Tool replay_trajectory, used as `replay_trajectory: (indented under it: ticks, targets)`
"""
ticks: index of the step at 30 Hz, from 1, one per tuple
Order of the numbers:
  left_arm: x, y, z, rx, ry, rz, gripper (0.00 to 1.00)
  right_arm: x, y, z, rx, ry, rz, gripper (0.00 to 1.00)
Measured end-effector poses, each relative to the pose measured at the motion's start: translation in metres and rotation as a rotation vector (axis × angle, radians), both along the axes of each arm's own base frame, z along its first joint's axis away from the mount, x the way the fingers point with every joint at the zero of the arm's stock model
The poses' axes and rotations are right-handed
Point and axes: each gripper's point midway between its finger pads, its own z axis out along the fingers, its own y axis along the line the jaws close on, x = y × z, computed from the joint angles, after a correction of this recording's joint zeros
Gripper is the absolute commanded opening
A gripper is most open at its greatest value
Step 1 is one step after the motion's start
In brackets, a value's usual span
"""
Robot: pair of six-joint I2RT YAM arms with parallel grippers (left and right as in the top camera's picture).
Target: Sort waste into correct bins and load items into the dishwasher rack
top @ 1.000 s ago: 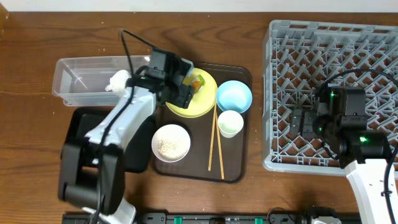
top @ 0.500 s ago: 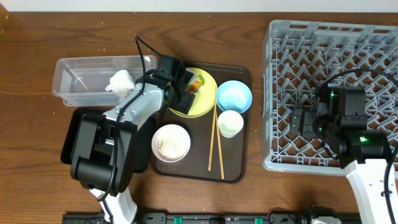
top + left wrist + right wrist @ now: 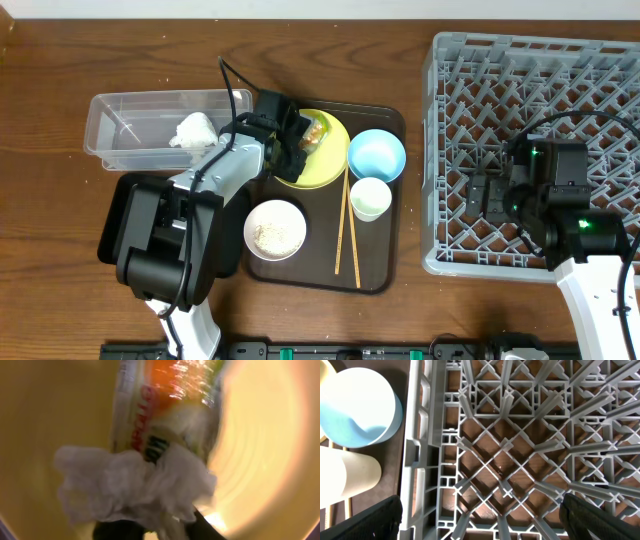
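Overhead, my left gripper [image 3: 303,140] sat low on the yellow plate [image 3: 322,172] at the orange-green wrapper [image 3: 317,132]. My left wrist view showed a crumpled white tissue between my fingertips [image 3: 116,531], jaws narrow, though I could not tell whether they gripped it. My right gripper [image 3: 486,195] hung wide open over the grey rack [image 3: 600,70].
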Motion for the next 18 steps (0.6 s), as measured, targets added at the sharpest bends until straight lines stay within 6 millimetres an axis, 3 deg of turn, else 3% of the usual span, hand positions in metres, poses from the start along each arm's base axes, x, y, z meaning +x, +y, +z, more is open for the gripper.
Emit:
replay_trajectory:
  ticks: [7,10,18]
  targets:
    - [-0.006,0.002,0.000,0.006,0.025,0.004,0.10,0.000,0.000,0.000,0.000,0.000,0.000,0.99]
    - [-0.008,0.002,0.010,0.003,0.016,0.005,0.10,0.000,0.000,0.000,0.000,0.000,0.000,0.99]
    - [-0.009,0.003,0.080,-0.041,-0.112,0.028,0.09,0.000,0.000,0.000,0.000,0.000,0.000,0.99]
